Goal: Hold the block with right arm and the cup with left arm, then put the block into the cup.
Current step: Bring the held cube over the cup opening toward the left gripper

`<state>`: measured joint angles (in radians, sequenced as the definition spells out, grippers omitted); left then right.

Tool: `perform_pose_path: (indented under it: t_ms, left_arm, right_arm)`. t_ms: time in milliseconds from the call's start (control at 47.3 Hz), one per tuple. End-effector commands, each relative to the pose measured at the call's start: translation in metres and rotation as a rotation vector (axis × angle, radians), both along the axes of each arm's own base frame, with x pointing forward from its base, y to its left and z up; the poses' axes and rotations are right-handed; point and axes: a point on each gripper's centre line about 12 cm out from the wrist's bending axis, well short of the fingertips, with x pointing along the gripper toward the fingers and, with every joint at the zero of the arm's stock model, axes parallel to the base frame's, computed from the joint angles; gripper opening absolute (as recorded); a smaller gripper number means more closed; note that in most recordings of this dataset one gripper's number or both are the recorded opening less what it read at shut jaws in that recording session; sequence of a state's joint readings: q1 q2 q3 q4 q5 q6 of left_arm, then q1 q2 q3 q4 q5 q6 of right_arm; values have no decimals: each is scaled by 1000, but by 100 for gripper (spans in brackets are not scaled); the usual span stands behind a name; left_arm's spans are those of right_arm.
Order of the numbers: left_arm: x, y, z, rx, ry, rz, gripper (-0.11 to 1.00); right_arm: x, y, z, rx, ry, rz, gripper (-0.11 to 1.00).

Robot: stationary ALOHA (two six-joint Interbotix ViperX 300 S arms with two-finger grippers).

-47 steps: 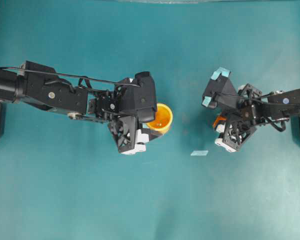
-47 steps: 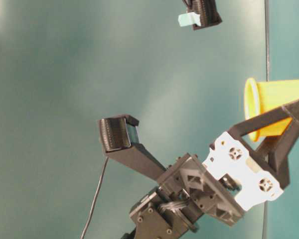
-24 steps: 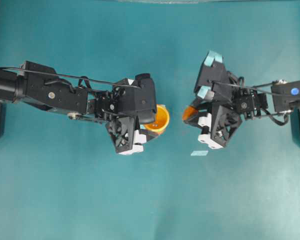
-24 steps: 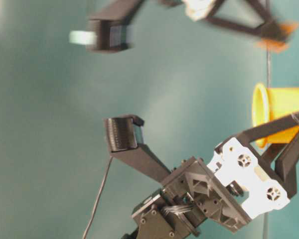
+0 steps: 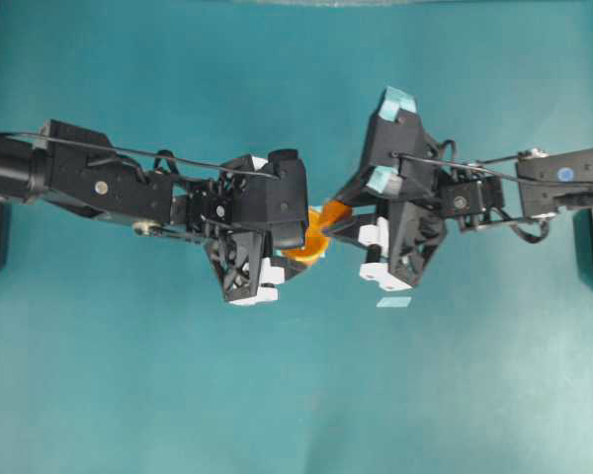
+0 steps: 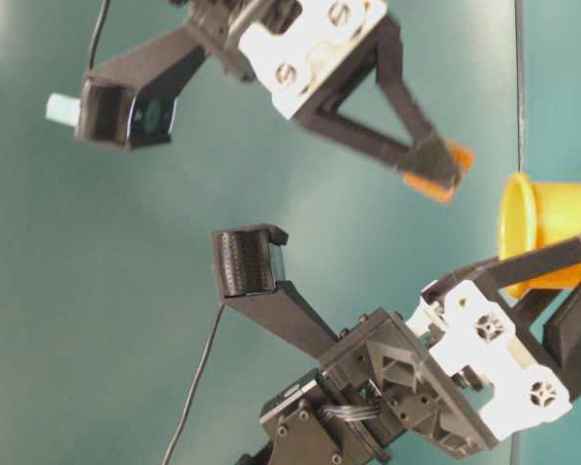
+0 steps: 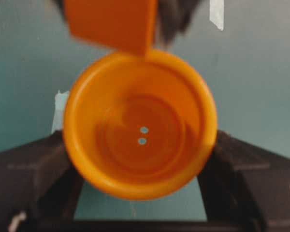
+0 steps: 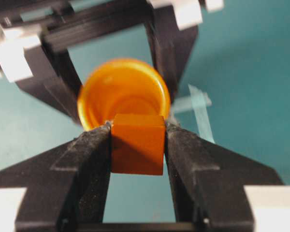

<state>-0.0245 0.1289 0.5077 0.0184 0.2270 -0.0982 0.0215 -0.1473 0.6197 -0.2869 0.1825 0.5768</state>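
Block [image 8: 137, 143] above teal tabletop [image 5: 178, 375]

The left arm [image 5: 99, 183] reaches in from the left edge of the overhead view, its left gripper [image 7: 137, 164] clamped on both sides of the cup [image 7: 137, 125]. The right arm [image 5: 534, 188] extends from the right toward the middle, wrist rolled. Its right gripper [image 8: 137, 145] pinches the block [image 8: 137, 142] between both fingers, close to the left gripper.
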Motion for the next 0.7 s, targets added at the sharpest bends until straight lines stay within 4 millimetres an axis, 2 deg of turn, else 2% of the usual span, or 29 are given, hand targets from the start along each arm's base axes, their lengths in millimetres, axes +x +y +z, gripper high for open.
perform_pose_path:
  t_ms: [0, 254, 549, 613, 676]
  left_arm:
    - [6, -2, 14, 4, -42, -10, 67]
    - [6, -2, 14, 4, -43, -10, 67]
    - [6, -1, 14, 4, -43, -8, 67]
    - [6, -1, 13, 4, -42, -8, 67]
    - [6, -1, 13, 4, -42, -8, 67]
  right_arm:
    - [11, 2, 18, -6, -70, 16, 40]
    - [27, 2, 23, -25, -88, 27, 40]
    - [27, 2, 22, -25, -84, 25, 41]
    - [27, 2, 23, -24, -85, 24, 45]
    - [27, 3, 21, -25, -79, 26, 57]
